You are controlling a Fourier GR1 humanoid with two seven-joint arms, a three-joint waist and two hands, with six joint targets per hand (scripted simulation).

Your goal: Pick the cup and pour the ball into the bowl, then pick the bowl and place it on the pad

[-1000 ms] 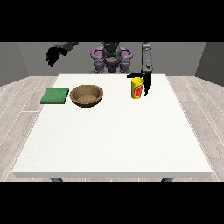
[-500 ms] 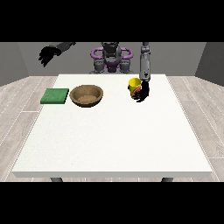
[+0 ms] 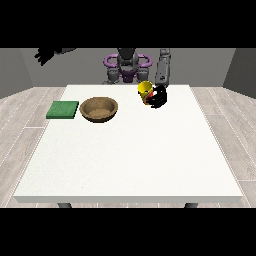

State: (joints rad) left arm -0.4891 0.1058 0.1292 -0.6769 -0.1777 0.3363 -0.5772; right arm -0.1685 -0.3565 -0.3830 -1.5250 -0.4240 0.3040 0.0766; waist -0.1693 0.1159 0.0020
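Front view: the hand at the view's right [image 3: 159, 97] is clamped around the yellow cup [image 3: 145, 90], which is tilted with its mouth toward ten o'clock, raised off the white table [image 3: 130, 155]. The brown bowl [image 3: 99, 108] sits at the cup's eight o'clock, well apart. The green pad [image 3: 63, 109] lies just beside the bowl at nine o'clock. The hand at the view's left [image 3: 44, 54] is raised high; its finger position cannot be told.

the big white table [image 3: 130, 155] runs out wide below and in front of the hand at the view's right, sitting on grey wood-plank flooring [image 3: 227, 125] past that hand's outer side, with plain grey walls [image 3: 215, 62] behind it
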